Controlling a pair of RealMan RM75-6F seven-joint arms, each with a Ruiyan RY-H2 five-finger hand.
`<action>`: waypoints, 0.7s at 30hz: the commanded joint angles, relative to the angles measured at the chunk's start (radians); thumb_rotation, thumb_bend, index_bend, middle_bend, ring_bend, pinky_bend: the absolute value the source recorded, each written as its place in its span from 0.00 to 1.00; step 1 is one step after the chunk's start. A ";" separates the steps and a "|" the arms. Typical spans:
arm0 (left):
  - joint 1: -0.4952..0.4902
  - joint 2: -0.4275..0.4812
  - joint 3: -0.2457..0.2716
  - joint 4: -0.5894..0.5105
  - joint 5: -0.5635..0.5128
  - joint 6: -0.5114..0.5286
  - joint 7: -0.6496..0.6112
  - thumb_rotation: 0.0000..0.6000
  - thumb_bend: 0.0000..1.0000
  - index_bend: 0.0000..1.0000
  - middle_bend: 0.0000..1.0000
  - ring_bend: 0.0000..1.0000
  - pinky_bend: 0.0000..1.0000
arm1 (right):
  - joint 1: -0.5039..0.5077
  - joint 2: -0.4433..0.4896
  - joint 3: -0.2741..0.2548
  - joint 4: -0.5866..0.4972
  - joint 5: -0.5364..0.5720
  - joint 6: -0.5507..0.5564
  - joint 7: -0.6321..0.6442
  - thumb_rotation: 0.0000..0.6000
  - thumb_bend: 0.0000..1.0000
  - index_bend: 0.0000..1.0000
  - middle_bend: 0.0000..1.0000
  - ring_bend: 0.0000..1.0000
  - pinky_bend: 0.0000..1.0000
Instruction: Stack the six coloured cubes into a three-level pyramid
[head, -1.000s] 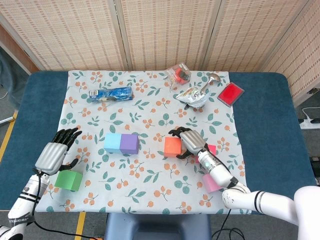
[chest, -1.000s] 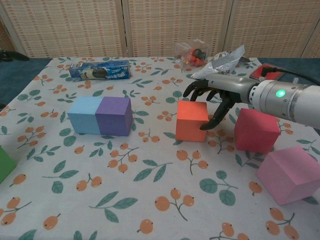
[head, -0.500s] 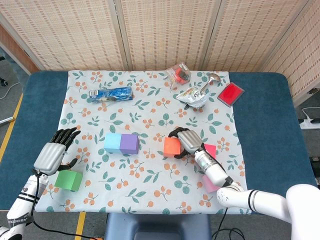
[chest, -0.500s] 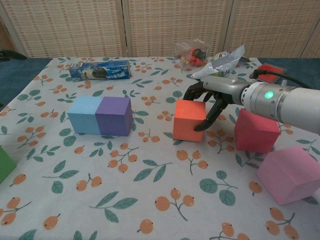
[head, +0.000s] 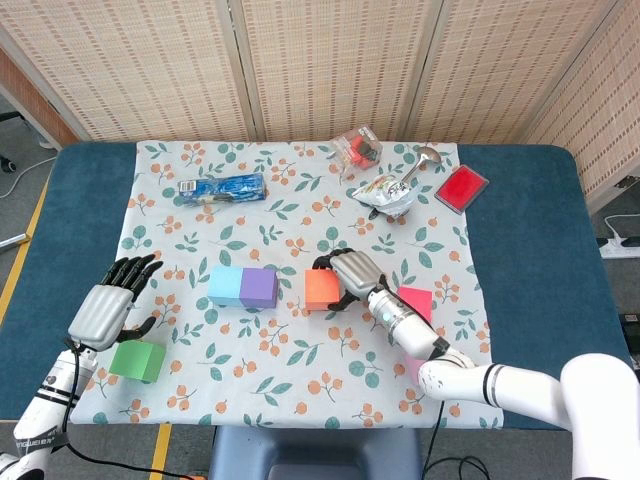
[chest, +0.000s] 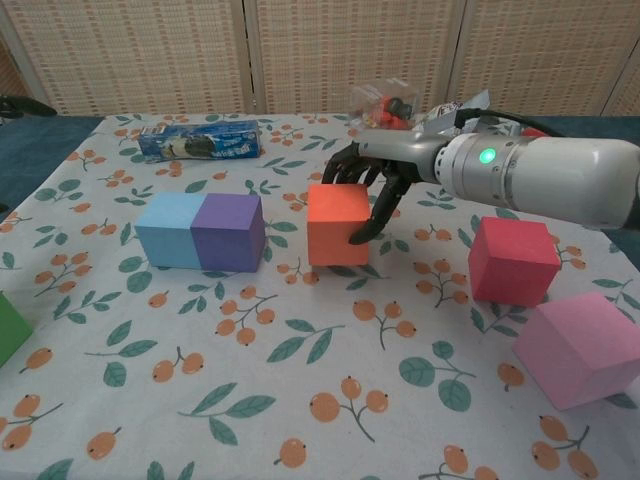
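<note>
Both hands, left hand (head: 103, 310) and right hand (chest: 375, 170), have silver backs and black fingers on white forearms, the right wrist showing a green light.

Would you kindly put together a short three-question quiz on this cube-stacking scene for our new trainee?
1. True or false: the right hand is at the orange cube.
2. Which cube lies just below the left hand in the head view: A green, B red, C pink?
3. Fill in: the light blue cube sits flush against the ____ cube.

Key:
1. True; its fingers curl over the cube's top and right side.
2. A, the green cube.
3. Purple; the purple cube touches it, forming a row on the floral cloth.
</note>
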 joint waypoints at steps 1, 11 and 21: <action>0.000 0.000 -0.003 -0.003 -0.002 -0.002 0.004 1.00 0.32 0.08 0.02 0.00 0.05 | 0.032 -0.026 0.008 0.031 0.016 -0.019 -0.009 1.00 0.16 0.41 0.32 0.20 0.20; 0.000 -0.002 -0.008 0.002 -0.003 -0.012 -0.002 1.00 0.32 0.08 0.02 0.00 0.05 | 0.098 -0.093 0.018 0.097 0.075 -0.026 -0.028 1.00 0.16 0.39 0.32 0.20 0.20; 0.004 -0.007 -0.010 0.012 0.006 -0.012 -0.016 1.00 0.32 0.07 0.02 0.00 0.05 | 0.121 -0.137 0.013 0.142 0.120 -0.010 -0.037 1.00 0.16 0.37 0.32 0.20 0.20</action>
